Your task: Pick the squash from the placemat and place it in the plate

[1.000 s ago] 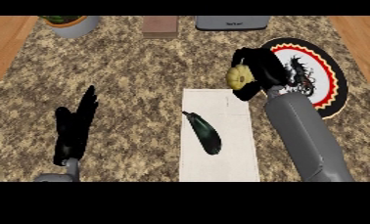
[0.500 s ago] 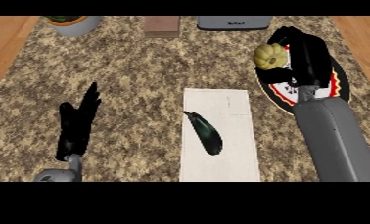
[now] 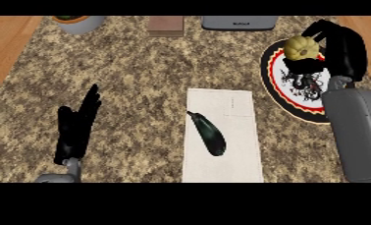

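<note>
A small yellow squash (image 3: 300,47) is held above the plate (image 3: 279,84) at the right, with my right hand (image 3: 337,47) curled round it. The plate is round with a red, white and black pattern, and my forearm covers its right part. A white placemat (image 3: 230,116) lies at the middle of the counter with a dark eggplant (image 3: 208,134) on it. My left hand (image 3: 75,127) rests open at the lower left, fingers up, away from everything.
Along the far edge stand a grey plant pot (image 3: 78,23), a brown block (image 3: 166,25) and a grey appliance (image 3: 239,22). Wooden floor shows past the counter at both upper corners.
My right hand has carried the squash rightward and farther back, from the plate's left rim to over its upper part. The left hand has stayed where it was.
</note>
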{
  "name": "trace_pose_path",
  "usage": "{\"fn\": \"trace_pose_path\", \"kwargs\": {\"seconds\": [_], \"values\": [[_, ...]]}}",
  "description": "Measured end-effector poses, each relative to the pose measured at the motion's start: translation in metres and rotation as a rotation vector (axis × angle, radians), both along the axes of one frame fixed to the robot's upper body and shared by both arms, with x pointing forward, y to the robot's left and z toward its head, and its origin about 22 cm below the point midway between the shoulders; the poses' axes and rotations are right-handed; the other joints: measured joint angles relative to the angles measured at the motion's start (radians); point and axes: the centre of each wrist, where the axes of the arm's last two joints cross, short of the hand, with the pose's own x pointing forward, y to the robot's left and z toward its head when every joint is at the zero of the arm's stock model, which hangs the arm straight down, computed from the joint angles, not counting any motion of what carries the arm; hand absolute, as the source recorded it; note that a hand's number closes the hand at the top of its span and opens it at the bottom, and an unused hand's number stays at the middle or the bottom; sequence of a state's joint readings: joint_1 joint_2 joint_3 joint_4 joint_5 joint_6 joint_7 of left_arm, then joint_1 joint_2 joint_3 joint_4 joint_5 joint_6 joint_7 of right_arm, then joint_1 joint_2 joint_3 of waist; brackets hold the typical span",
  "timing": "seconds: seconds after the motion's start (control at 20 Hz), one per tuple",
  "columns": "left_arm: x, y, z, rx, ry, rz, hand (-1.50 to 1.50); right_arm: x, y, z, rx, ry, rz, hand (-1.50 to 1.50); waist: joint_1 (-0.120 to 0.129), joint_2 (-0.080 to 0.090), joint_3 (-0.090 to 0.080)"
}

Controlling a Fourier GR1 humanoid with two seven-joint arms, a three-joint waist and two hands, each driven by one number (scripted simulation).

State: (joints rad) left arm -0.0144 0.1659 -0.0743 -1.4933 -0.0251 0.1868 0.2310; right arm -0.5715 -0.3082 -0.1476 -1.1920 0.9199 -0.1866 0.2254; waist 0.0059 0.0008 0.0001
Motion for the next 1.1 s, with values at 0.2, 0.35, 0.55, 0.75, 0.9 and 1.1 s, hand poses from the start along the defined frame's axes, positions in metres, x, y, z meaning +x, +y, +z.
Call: {"fn": "trace_pose_path", "kwargs": {"seconds": [0.2,0.35,0.55,0.75,0.9,1.1], "values": [[0.007,0.002,0.002,0.000,-0.006,0.002,0.00,0.010,-0.019,-0.013,-0.008,0.042,-0.025,1.50,0.002,0.001,0.000],[0.004,0.003,0.001,-0.004,-0.003,0.000,0.00,0.012,-0.039,-0.026,-0.018,0.092,-0.035,1.50,0.004,0.002,0.000],[0.008,0.000,0.000,-0.003,-0.003,-0.012,0.00,0.019,-0.055,-0.037,0.006,0.212,-0.023,1.50,0.010,0.005,0.000],[0.009,-0.004,0.000,-0.003,-0.012,-0.016,0.00,0.019,-0.073,-0.054,0.044,0.350,0.004,1.50,0.018,0.008,0.001],[0.011,-0.007,0.000,-0.004,-0.010,-0.015,0.00,0.019,-0.083,-0.062,0.056,0.454,0.026,-1.50,0.019,0.009,0.001],[0.010,-0.008,-0.003,-0.003,-0.007,-0.019,0.00,0.019,-0.094,-0.065,0.079,0.504,0.094,-1.50,0.020,0.009,0.001]]}}
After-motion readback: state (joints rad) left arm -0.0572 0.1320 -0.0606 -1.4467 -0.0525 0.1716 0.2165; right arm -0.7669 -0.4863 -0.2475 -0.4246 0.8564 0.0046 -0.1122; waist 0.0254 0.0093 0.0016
